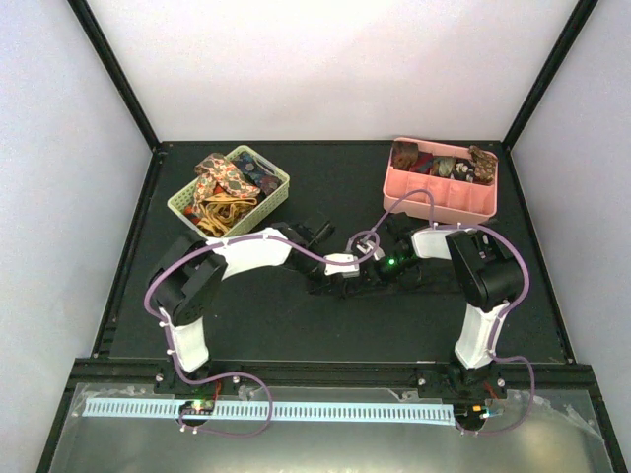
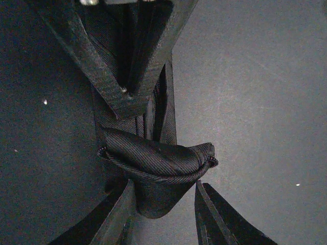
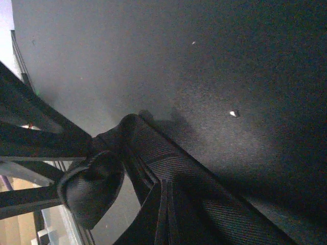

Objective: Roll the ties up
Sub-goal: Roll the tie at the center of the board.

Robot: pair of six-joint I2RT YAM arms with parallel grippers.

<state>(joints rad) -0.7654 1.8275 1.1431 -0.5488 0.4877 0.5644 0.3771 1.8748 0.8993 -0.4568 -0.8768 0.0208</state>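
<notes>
Between left fingers [image 2: 115, 219], black tie [image 2: 158, 163] fold; ends hidden.

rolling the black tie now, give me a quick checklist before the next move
1. Roll started on the black woven fabric necktie: ok, a folded lump sits at its end.
2. The left hand brackets that lump: ok. Firm pinch: cannot tell.
3. The right hand pins the strip: ok, fingers closed on it.
4. Strip flat behind the lump: not ok, bunched in lengthwise folds.
5. Room in the pink plastic tray: ok, its near part looks bare.
</notes>
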